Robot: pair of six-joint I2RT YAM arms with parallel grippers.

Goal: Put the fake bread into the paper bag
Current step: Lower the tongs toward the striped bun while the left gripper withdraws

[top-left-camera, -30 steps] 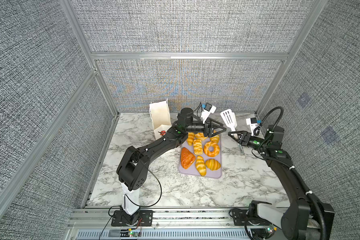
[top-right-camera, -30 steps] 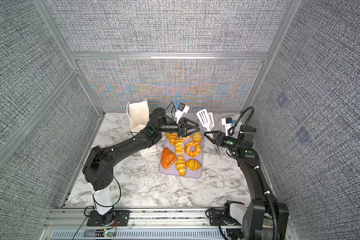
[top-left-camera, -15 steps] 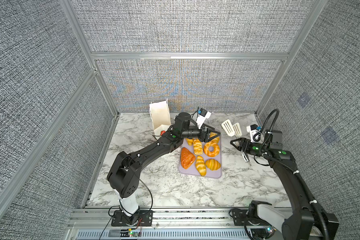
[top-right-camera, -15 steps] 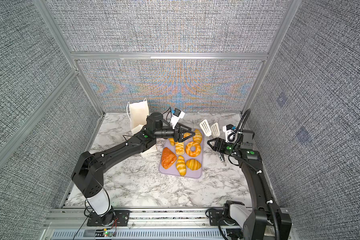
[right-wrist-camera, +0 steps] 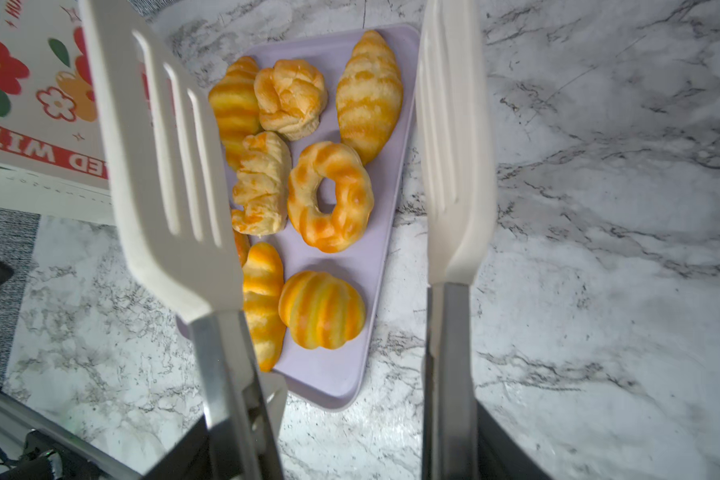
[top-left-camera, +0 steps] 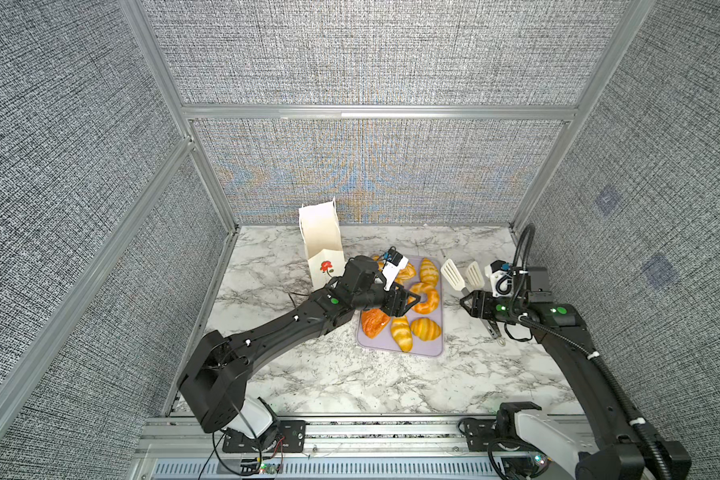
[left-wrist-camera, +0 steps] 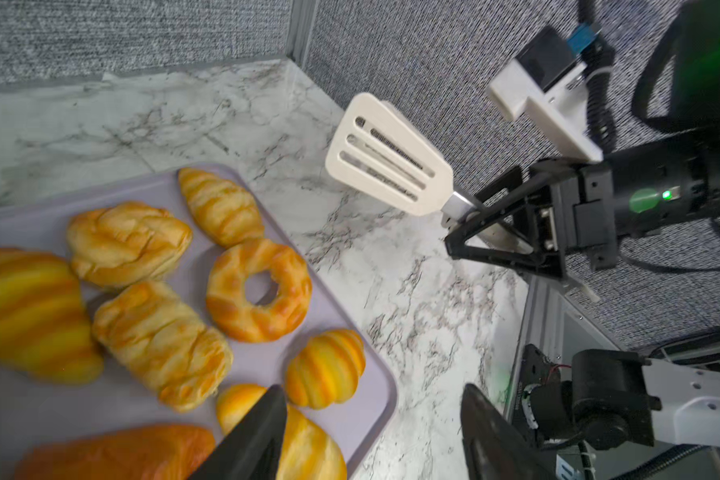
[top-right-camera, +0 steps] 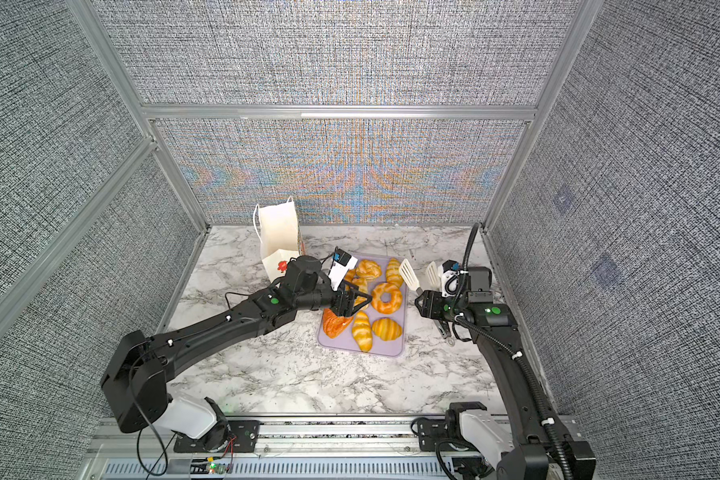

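Note:
Several glossy golden fake bread pieces lie on a lavender tray (top-left-camera: 431,348), among them a ring (top-left-camera: 425,297) (top-right-camera: 386,297) (left-wrist-camera: 258,291) (right-wrist-camera: 329,195) and a darker triangular one (top-left-camera: 373,323). The white paper bag (top-left-camera: 320,245) (top-right-camera: 277,237) (right-wrist-camera: 30,83) stands upright just beyond the tray's far left corner. My left gripper (top-left-camera: 408,301) (top-right-camera: 356,305) (left-wrist-camera: 373,390) hovers open and empty over the tray's middle, one finger above a croissant (left-wrist-camera: 308,449). My right gripper (top-left-camera: 471,306) (top-right-camera: 425,306) (right-wrist-camera: 337,457) sits right of the tray, its fingers wide apart, holding the metal handles of white slotted tongs (top-left-camera: 454,275) (top-right-camera: 408,275) (left-wrist-camera: 387,166) (right-wrist-camera: 167,166), whose blades stand apart and hold nothing.
The marble tabletop (top-left-camera: 350,386) is fenced by grey fabric walls at the left, back and right. The left arm stretches diagonally from the front left toward the tray. An aluminium rail (top-left-camera: 350,428) runs along the front edge.
The left gripper has drawn back from the tray's far end to over its middle. The right gripper has pulled toward the front with the tongs, still right of the tray.

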